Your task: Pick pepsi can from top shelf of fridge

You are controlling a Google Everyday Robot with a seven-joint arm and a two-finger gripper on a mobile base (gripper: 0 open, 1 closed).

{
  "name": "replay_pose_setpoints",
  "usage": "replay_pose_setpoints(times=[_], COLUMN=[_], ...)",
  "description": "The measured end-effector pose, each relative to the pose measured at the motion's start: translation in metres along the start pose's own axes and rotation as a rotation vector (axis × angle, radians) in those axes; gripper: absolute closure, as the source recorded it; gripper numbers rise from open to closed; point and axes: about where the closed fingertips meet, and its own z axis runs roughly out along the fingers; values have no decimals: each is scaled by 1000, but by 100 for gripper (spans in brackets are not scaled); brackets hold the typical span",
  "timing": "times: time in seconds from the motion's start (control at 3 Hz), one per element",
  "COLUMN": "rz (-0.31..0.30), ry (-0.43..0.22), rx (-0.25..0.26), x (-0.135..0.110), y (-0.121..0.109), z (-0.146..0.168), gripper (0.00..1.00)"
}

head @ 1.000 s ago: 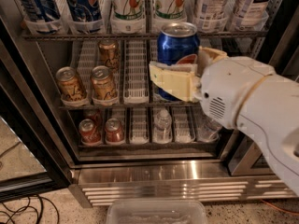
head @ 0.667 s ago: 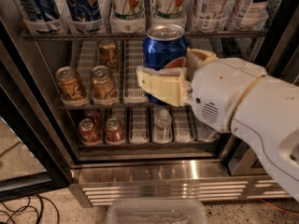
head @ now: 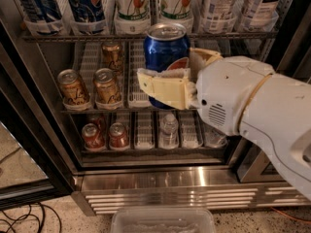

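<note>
My gripper [head: 171, 76] is shut on the pepsi can [head: 164, 52], a deep blue can with a silver lid. It holds the can upright in front of the fridge [head: 146, 188], just below the level of the top shelf [head: 73, 36]. One cream finger [head: 163, 87] crosses the can's front, the other shows at its right. Two more blue cans [head: 85, 4] stand in clear cups at the left of the top shelf, with white-and-green 7up cans [head: 132, 4] beside them. My white arm [head: 252, 110] comes in from the right.
Gold-brown cans [head: 73, 87] stand on the middle rack at the left. Red cans [head: 116, 135] and a small bottle [head: 168, 129] stand on the lower rack. A clear plastic bin [head: 163, 221] sits on the floor in front. The dark door frame [head: 29, 130] stands at the left.
My gripper has carried the pepsi can to the left and toward the camera. The cans on the shelves have not moved.
</note>
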Motion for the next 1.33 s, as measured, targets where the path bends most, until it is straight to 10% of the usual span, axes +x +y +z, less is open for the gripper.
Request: replay_pose_setpoints(times=[0.67, 1.33], rz=[-6, -72], ry=[10, 48], rx=[-305, -629], x=[-34, -49], y=[16, 88], z=[-14, -60], gripper=[100, 100])
